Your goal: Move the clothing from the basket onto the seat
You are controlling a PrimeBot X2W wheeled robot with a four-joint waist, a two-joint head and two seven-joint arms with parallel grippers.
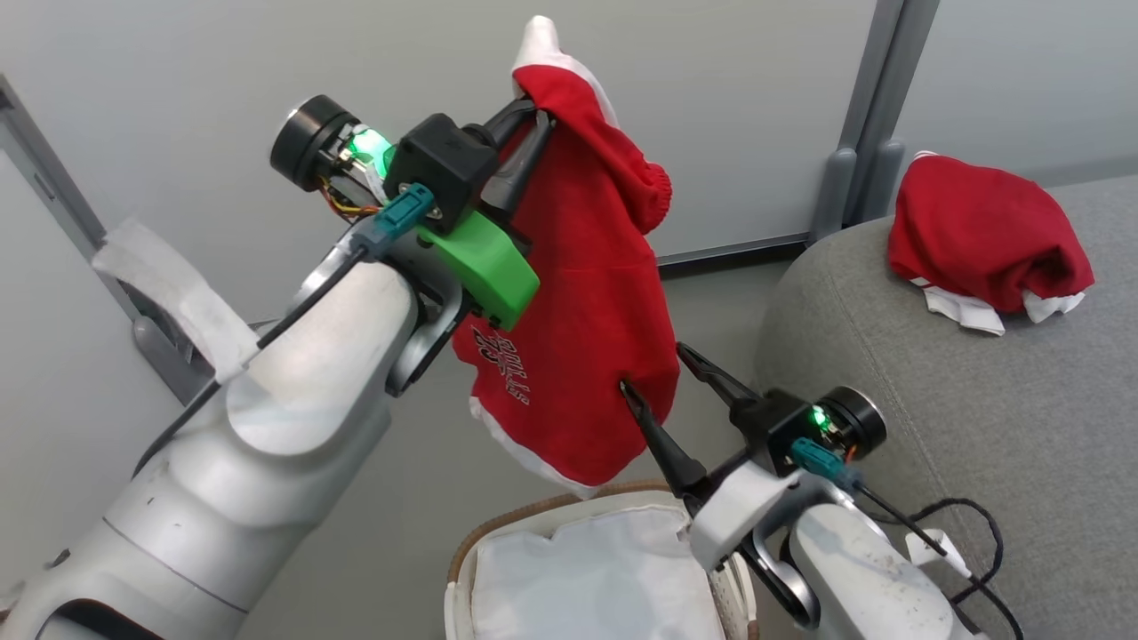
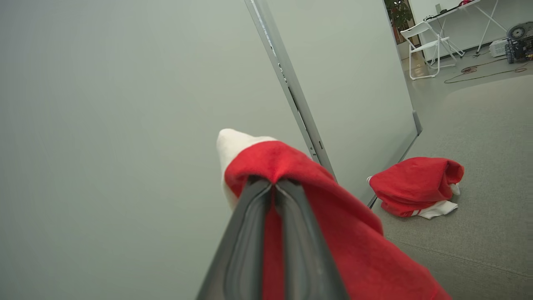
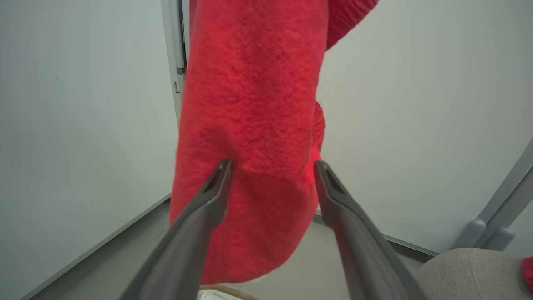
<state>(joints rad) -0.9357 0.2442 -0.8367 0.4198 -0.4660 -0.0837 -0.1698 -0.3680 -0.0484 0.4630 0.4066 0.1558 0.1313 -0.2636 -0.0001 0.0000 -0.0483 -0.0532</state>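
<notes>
Above basket [image 1: 533, 517]: red garment [image 1: 587, 293] hangs clear, white-trimmed hem over the far rim; white liner [image 1: 587, 578] inside.
Left gripper [image 1: 532, 120]: raised high, jaws clenched on the garment's top.
Right gripper [image 1: 652, 366]: jaws released wide, tips straddling the garment's lower part.
Seat [image 1: 933, 382]: right of basket; second red garment [image 1: 982, 236] lies bunched on its far side, white trim at its near edge.
</notes>
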